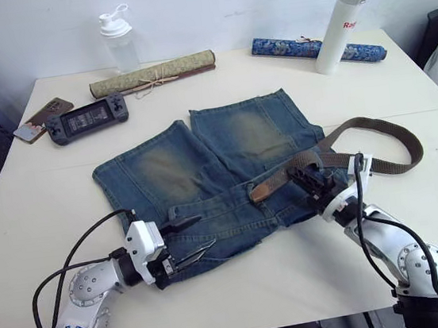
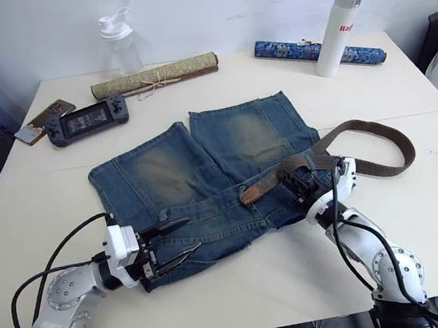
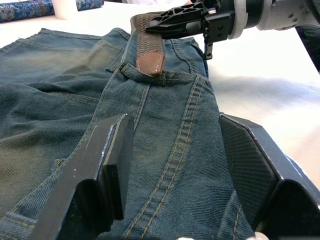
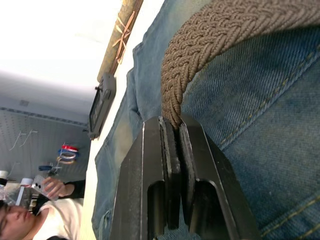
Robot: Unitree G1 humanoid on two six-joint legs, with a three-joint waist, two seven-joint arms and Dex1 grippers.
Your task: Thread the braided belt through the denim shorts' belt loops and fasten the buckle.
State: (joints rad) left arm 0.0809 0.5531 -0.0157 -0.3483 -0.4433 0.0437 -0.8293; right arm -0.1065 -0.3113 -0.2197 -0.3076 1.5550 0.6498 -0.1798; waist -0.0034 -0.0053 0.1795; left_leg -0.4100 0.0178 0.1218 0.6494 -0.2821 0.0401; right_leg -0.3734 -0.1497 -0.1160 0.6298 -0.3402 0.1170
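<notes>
Braided belt (image 1: 376, 138) pinched by right gripper (image 1: 307, 179) over denim shorts (image 1: 203, 166).

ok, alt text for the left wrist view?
The open left gripper hovers over the waistband of the denim shorts, a finger on each side. Ahead, the belt has its tan leather tip poking through a belt loop, and the right gripper holds the strap.

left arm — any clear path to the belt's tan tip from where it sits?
Probably yes. The left claw hangs open over the denim shorts, and the tan tip of the braided belt lies just ahead with bare denim between. The right claw, shut on the strap, sits close behind.
</notes>
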